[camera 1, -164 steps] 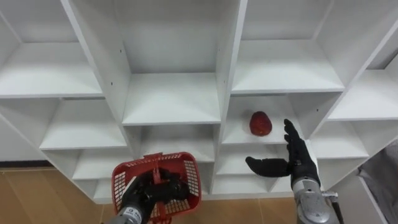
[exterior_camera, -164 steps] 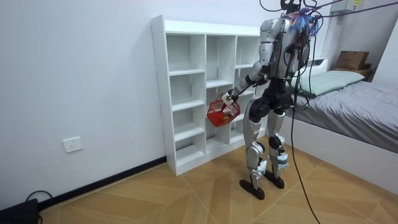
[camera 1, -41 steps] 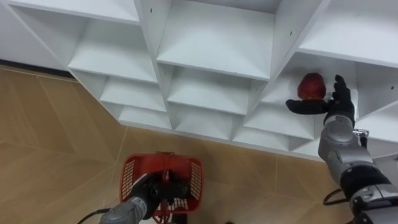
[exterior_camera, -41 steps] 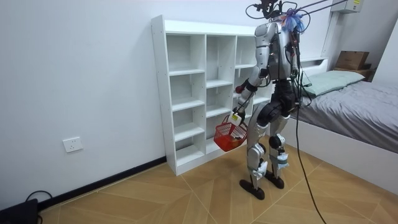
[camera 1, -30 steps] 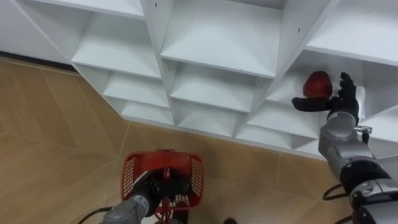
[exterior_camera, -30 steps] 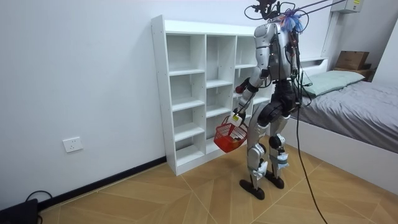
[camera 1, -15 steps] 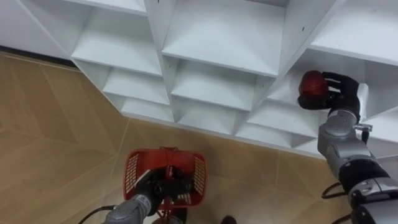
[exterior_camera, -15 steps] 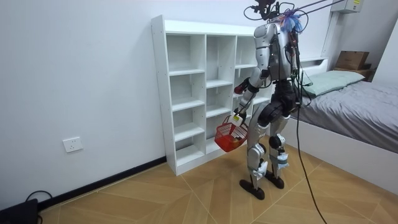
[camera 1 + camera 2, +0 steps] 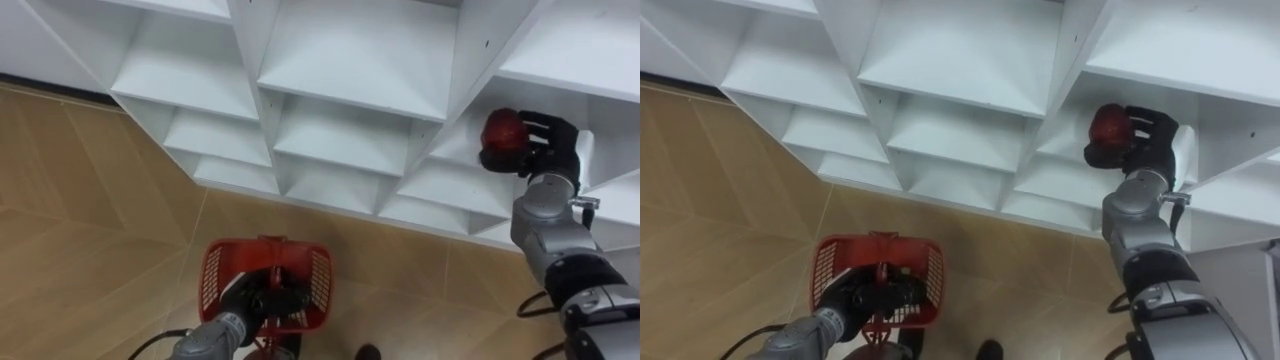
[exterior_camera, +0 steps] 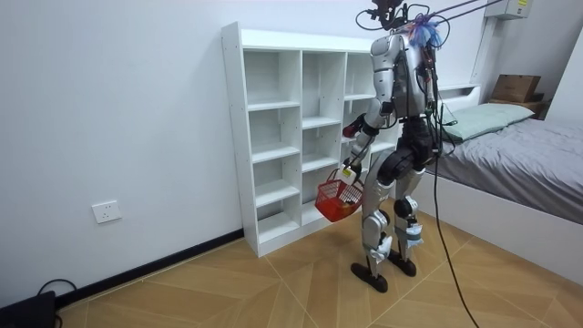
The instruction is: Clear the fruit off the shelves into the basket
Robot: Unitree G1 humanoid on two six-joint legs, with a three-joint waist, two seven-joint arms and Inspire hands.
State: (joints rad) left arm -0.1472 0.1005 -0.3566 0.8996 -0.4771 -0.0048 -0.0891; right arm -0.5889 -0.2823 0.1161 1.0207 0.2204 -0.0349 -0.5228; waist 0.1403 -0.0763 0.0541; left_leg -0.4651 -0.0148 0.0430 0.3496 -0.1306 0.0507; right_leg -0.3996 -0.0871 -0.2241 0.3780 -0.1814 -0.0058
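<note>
The right hand (image 9: 550, 148) clasped the red fruit (image 9: 500, 130) on its closet (image 9: 340, 60) shelf for lifting out, while the left hand (image 9: 255, 299) gripped the basket (image 9: 212, 280) low to receive it.

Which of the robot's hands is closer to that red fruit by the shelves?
The right. Its right hand is curled round the red fruit at the white shelves, touching it. Its left hand is far below and to the left, holding the red basket by its handle.

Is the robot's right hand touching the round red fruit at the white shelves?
Touching. The left eye view shows the right hand curled round the round red fruit, no gap. The left hand grips the red basket.
</note>
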